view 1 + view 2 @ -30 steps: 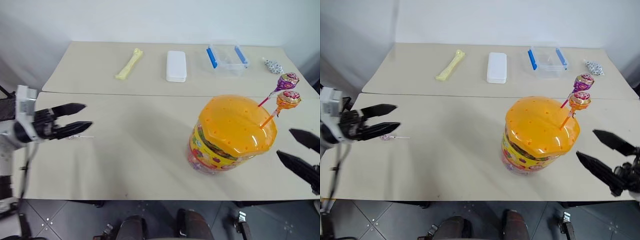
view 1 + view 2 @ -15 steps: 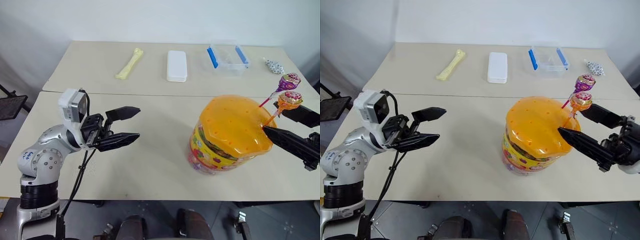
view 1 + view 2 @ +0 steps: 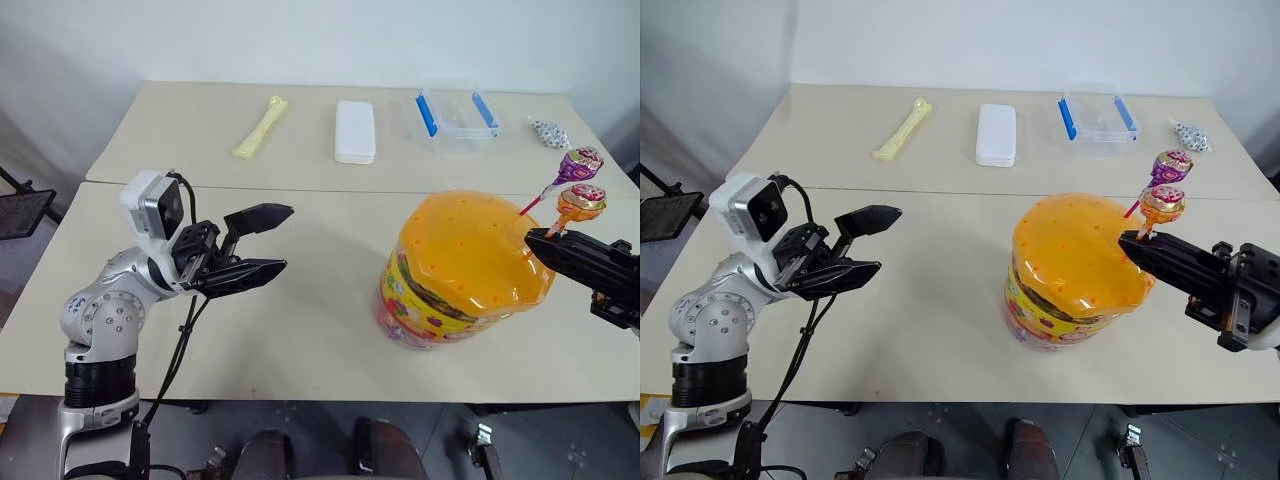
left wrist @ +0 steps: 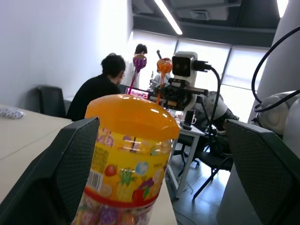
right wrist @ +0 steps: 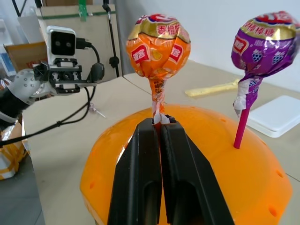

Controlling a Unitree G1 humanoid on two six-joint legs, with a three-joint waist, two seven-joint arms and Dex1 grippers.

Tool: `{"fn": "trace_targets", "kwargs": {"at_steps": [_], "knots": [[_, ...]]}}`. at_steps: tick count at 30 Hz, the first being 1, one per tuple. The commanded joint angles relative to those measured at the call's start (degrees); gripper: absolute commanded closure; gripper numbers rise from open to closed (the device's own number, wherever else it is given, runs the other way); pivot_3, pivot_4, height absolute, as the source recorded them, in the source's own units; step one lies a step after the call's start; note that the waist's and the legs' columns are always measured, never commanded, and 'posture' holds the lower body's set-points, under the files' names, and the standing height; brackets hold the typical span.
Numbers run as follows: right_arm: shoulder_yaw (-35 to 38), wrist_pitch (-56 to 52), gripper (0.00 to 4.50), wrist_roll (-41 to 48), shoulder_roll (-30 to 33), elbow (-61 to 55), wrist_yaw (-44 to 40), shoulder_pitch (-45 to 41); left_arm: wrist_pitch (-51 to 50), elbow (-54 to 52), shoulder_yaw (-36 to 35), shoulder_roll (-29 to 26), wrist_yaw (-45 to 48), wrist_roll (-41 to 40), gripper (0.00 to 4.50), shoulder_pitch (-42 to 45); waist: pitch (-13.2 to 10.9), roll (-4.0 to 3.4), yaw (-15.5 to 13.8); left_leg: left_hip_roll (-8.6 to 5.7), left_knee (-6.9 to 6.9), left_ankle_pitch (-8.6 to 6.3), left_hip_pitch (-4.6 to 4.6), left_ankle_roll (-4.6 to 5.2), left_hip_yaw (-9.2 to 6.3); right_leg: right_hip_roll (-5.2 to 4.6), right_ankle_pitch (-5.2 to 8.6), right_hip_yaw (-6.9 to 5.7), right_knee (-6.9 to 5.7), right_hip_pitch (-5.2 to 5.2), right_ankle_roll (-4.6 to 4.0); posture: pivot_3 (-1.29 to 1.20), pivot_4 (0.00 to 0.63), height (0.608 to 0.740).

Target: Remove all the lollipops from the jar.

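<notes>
Beige bench point(image 3: 300, 330) under me carries the large clear plastic jar point(image 3: 440, 300) with the yellow label and holed orange dome lid at my right. Two lollipops stand in that lid: the orange-wrapped lollipop point(image 5: 158, 44) and the purple-wrapped lollipop point(image 5: 263, 40) beside it. My right gripper point(image 5: 161, 129) is pinched tight on the orange one's stick just above the lid. My left gripper point(image 3: 262, 242) hangs wide apart, empty, well clear. Next I judge a straight pull along the stick, without tipping the jar.

Bench point(image 3: 300, 330), beige: jar point(image 3: 455, 275) (near edge); far side holds yellow bone-shaped item point(image 3: 259, 127), white case point(image 3: 354, 131), blue-clipped clear box point(image 3: 455, 115), spotted candy point(image 3: 547, 132).
</notes>
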State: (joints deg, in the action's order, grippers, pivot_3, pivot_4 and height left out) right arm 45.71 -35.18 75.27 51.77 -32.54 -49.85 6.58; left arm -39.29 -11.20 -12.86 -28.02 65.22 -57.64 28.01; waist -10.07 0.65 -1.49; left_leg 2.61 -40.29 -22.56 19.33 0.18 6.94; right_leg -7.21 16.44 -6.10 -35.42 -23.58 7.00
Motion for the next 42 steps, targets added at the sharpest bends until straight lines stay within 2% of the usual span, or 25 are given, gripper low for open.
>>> {"fn": "trace_targets", "kwargs": {"at_steps": [1,8,11,12,15,20,25,28,31,34,37,39,42], "knots": [[4.4,0.8,4.48,4.3,-0.1,1.1,1.8,-2.1,0.5,-0.9,0.8,0.7,0.8,-1.8,0.0,2.4,0.0,0.0,0.0,0.0,0.0,0.0,0.0,0.0,0.0,0.0,0.0,0.01,0.01,-0.01,0.0,0.0,0.15,0.74],[15.2,-0.8,4.48,8.3,0.8,7.1,10.0,-2.3,0.7,-1.7,2.9,2.8,1.2,-2.3,0.0,6.0,0.0,0.0,-0.1,-0.03,-0.04,0.0,0.08,0.01,0.01,0.0,0.0,-0.01,0.09,0.06,0.0,0.0,0.15,0.74],[19.0,-7.8,4.48,2.2,4.0,13.2,12.7,5.8,2.0,-0.7,4.5,2.8,2.8,-0.5,0.0,7.3,0.0,0.0,-0.2,-0.03,-0.02,0.0,0.09,0.01,-0.01,0.02,0.0,-0.02,0.09,0.06,0.0,0.0,0.15,0.74],[16.9,-11.3,4.48,-6.6,7.8,15.5,16.1,10.7,3.3,0.3,5.7,2.1,4.2,1.8,0.0,7.7,0.0,0.0,-0.2,-0.03,-0.02,0.0,0.09,0.01,-0.01,0.02,0.0,-0.02,0.12,0.08,0.0,0.0,0.15,0.74],[10.3,-17.0,4.48,-22.6,15.8,22.2,21.7,18.4,8.6,3.1,8.4,1.1,7.0,8.3,0.0,8.7,0.0,0.01,0.0,-0.05,-0.04,0.01,0.2,0.12,0.19,0.03,0.0,0.08,0.5,0.11,0.0,0.0,0.15,0.74],[1.7,-11.1,4.48,-31.5,14.9,28.6,13.0,18.6,16.0,5.4,12.3,-0.8,11.9,16.0,0.0,8.5,0.1,-0.13,0.2,-0.05,0.11,0.05,0.24,0.15,0.2,0.09,-0.01,0.07,0.6,0.03,0.02,0.0,0.15,0.74],[-6.5,-8.4,4.48,-39.1,14.3,35.2,11.9,14.2,17.2,5.9,12.9,-0.3,12.4,17.1,0.0,9.0,0.1,-0.13,0.2,-0.02,0.12,0.06,0.29,0.13,0.21,0.14,-0.02,0.06,0.69,0.02,0.04,0.0,0.15,0.74],[-9.8,-6.9,3.79,-41.8,13.4,39.1,10.1,11.1,17.1,6.0,13.2,-0.9,13.0,17.6,0.0,9.1,0.1,-0.13,0.1,-0.01,0.06,0.06,0.31,0.13,0.19,0.14,-0.03,0.05,0.67,0.03,0.05,0.0,0.15,0.74],[-10.7,-4.6,2.84,-43.6,12.4,41.3,7.8,8.9,17.0,6.4,13.2,-1.3,13.3,17.9,0.0,9.0,0.1,-0.16,0.1,0.0,0.02,0.06,0.36,0.13,0.16,0.14,-0.03,0.03,0.68,0.03,0.06,0.0,0.15,0.74],[-9.6,-2.2,1.87,-44.2,11.6,41.2,4.6,8.4,16.8,6.7,12.6,-1.0,12.7,17.4,0.0,9.0,0.1,-0.18,0.1,-0.01,0.02,0.06,0.37,0.13,0.15,0.14,-0.04,0.02,0.68,0.02,0.07,0.0,0.15,0.74],[-5.2,2.9,0.94,-42.2,9.4,38.9,-0.7,7.9,14.9,6.8,10.8,0.1,10.8,14.7,0.0,9.5,0.1,-0.18,0.1,0.0,0.02,0.07,0.36,0.12,0.15,0.14,-0.04,0.02,0.67,0.03,0.07,0.0,0.15,0.74],[1.5,8.2,0.94,-36.8,5.8,33.8,-5.9,5.7,12.8,7.3,7.9,1.9,7.6,10.9,0.0,10.2,0.1,-0.19,0.0,0.0,0.01,0.07,0.38,0.12,0.13,0.14,-0.04,0.02,0.68,0.03,0.08,0.0,0.15,0.74],[9.3,2.2,0.94,-22.0,2.3,22.5,-5.1,0.2,9.1,7.8,2.9,3.9,1.6,5.1,0.0,11.7,0.0,-0.33,0.2,0.02,-0.09,0.07,0.41,0.12,0.06,0.14,-0.07,0.03,0.63,0.02,0.13,0.0,0.15,0.74]]}}
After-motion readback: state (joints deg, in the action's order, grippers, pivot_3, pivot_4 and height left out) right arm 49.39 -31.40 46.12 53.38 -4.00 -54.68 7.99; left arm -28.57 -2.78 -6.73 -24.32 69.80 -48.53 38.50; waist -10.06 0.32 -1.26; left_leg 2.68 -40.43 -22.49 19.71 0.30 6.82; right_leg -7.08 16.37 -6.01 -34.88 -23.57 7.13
